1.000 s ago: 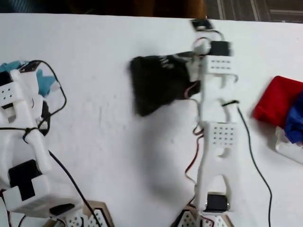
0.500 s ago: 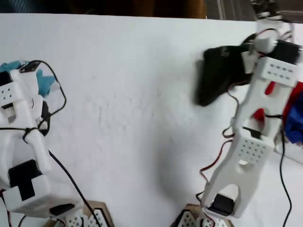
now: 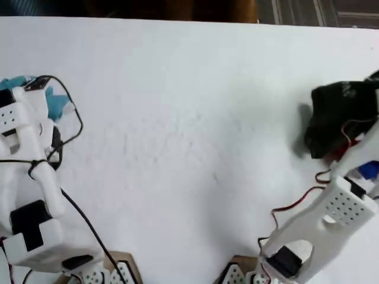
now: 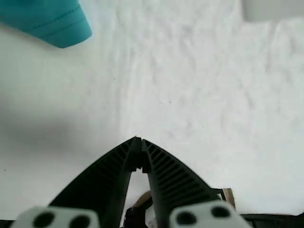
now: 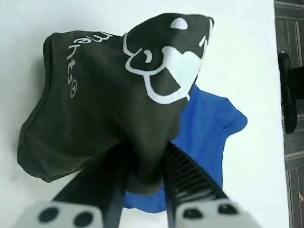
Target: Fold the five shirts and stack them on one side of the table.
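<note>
- Now the right arm (image 3: 331,219) is swung out over the right edge of the white cloth-covered table (image 3: 177,118). A second ago it stood near the table's middle, and half a second ago partway across.
- With it has come the crumpled black cotton shirt (image 5: 104,95), carried from the centre to the right side. It hangs bunched above the rumpled blue shirt (image 5: 209,128) that lies there.
- The right gripper (image 5: 146,156) is clamped on the black shirt, with a fold of the fabric pinched between its dark ribbed jaws.
- The red shirt that was plain on the right side a second ago is now mostly covered by the black shirt and the arm.
- The left arm (image 3: 29,177) has not moved from the table's left edge. The left gripper (image 4: 138,147) has its jaws closed tip to tip with nothing between them.
- The teal shirt (image 4: 52,21) lies on the table near the left gripper, as it did before.
- Writing: the black shirt carries a white outline drawing and a line of white lettering along one fold.
</note>
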Controlling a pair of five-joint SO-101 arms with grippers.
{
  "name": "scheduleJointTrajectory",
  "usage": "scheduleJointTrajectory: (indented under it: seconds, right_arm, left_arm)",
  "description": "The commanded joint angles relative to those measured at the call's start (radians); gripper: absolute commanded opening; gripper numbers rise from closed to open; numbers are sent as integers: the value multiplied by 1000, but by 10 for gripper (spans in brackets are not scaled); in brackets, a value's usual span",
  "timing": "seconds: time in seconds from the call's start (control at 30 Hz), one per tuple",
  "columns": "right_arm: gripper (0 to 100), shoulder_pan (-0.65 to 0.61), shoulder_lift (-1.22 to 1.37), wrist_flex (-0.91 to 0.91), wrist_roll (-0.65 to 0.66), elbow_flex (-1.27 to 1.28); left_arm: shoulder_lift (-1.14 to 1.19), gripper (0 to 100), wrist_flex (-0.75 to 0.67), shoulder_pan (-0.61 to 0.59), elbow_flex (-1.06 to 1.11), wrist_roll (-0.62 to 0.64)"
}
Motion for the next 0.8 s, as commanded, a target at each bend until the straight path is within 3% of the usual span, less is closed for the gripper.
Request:
scheduleJointTrajectory:
  seconds: [0.0,0.47,0.67,0.77]
  right_arm:
    - [19,70,-87,21,21,-37]
    - [28,180,97,18,21,-43]
    - [231,193,107,19,80,-49]
    - [255,203,96,19,115,-71]
  left_arm:
    - [-48,25,6,-2,-10,-6]
    - [-48,24,21,-5,-10,-6]
    - [-48,24,29,-6,-10,-8]
    - [-48,24,34,-6,-10,-8]
